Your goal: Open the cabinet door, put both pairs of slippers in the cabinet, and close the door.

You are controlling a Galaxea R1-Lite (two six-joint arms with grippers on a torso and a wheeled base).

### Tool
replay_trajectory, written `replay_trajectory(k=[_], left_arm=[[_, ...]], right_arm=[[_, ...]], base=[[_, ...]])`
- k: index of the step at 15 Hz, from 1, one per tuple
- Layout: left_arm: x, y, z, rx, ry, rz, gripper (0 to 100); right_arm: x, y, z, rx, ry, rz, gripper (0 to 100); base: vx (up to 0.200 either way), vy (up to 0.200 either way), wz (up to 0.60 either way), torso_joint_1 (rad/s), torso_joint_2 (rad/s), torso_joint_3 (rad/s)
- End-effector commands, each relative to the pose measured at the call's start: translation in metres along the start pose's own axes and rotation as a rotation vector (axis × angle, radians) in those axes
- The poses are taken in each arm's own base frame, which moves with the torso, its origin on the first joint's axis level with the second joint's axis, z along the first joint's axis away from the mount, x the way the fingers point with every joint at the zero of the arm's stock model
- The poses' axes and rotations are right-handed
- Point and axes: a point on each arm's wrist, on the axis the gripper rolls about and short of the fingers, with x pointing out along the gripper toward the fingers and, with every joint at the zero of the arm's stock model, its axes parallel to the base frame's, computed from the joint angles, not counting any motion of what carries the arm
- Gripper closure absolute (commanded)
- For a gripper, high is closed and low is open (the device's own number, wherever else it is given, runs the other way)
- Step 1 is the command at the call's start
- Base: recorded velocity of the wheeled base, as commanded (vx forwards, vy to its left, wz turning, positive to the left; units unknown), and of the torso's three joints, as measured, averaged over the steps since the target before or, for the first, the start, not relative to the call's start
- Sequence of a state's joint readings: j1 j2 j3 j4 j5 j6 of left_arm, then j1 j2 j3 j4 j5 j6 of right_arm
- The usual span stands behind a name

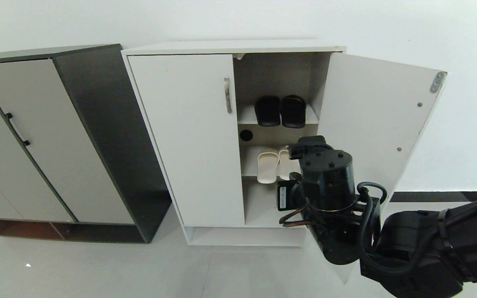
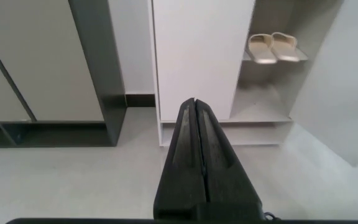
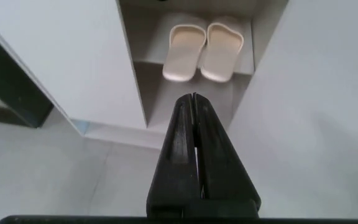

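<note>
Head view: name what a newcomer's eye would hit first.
The white cabinet has its right door wide open, showing black slippers on the upper shelf and cream slippers on the shelf below. The right gripper, shut and empty, sits in front of that opening. A dark cabinet with pale closed doors stands to the left.

The black right gripper (image 3: 195,99), fingers pressed together, hangs near the white wooden cabinet (image 3: 67,56); beyond it a pair of cream plastic slippers (image 3: 204,46) sits side by side on a shelf.
</note>
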State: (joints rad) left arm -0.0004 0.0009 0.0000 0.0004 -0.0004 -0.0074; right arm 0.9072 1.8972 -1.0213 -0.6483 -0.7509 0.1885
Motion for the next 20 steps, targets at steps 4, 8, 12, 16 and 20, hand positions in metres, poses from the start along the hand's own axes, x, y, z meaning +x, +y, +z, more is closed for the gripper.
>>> replay_trajectory(k=[4,8,12,16,20], left_arm=[[0.0001,0.0,0.0001,0.0,0.0,0.001,100],[0.0001,0.0,0.0001,0.0,0.0,0.001,100],[0.0001,0.0,0.0001,0.001,0.0,0.001,100],[0.0001,0.0,0.0001,0.001,0.0,0.001,100],[0.0001,0.0,0.0001,0.001,0.0,0.001,100]], right_arm=[[0.003,0.0006,-0.0056,-0.012,0.011,-0.005,100],[0.0057,0.0004,-0.0084,-0.017,0.017,-0.011,100],[0.0064,0.0002,-0.0084,-0.016,0.017,-0.012,100],[0.0063,0.0001,-0.009,-0.02,0.019,-0.013,100],[0.0063,0.0001,-0.009,-0.02,0.019,-0.013,100]], base=[[0.0,0.0,0.0,0.0,0.0,0.0],[0.0,0.0,0.0,0.0,0.0,0.0],[0.0,0.0,0.0,0.0,0.0,0.0],[0.0,0.0,0.0,0.0,0.0,0.0],[0.0,0.0,0.0,0.001,-0.04,-0.049]])
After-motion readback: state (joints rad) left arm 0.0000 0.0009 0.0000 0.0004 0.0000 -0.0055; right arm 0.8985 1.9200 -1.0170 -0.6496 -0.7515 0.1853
